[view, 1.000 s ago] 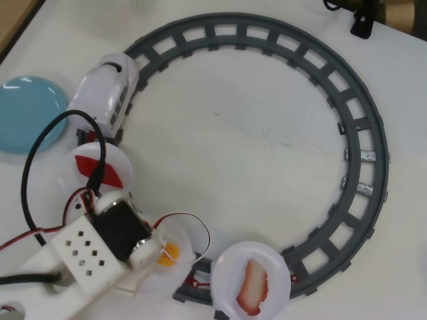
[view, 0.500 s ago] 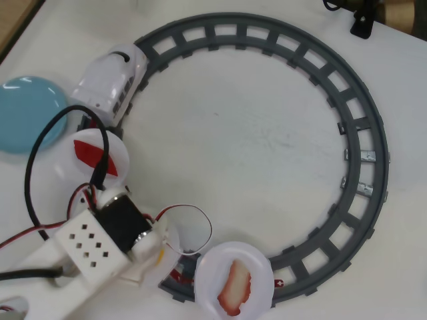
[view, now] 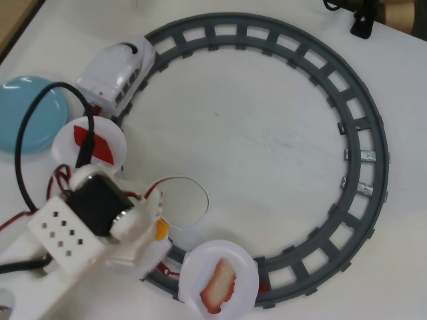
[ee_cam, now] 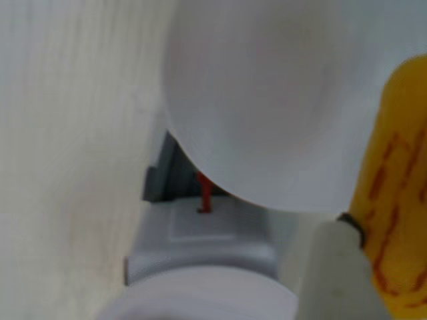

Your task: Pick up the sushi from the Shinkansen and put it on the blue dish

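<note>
My end effector (view: 159, 227) is clamped on the sushi (ee_cam: 393, 193), just off the Shinkansen's (view: 117, 70) middle plate; the blue dish (view: 27, 113), beyond the train, waits empty.

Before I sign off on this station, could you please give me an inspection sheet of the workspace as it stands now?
Surface: white table, bare inside the grey track loop.
Job's things: sushi, yellow, at the end effector; Shinkansen on the track at upper left; blue dish empty at the left edge.
Clutter: red piece on the first white plate; pink-and-white piece on the last plate; middle plate empty.
End effector: beside the middle plate, against the sushi; grasp cannot be confirmed.
Cables: black cable looping over the blue dish; red wires on the arm.
Surroundings: dark fixture at the top edge.
</note>
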Robot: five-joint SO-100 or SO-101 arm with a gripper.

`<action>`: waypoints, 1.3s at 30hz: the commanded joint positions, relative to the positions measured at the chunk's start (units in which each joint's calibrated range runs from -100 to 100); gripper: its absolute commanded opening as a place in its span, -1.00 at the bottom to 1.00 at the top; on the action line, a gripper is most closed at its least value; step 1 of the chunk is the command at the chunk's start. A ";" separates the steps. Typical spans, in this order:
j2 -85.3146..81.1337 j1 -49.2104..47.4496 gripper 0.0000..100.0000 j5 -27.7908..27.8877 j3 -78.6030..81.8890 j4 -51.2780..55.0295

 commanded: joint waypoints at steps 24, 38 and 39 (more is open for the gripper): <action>4.65 -40.24 -0.94 -13.43 -12.86 -3.51; 24.97 -46.14 -0.94 -14.53 -30.27 -7.84; 26.63 -46.40 -0.94 -14.53 -31.98 -7.84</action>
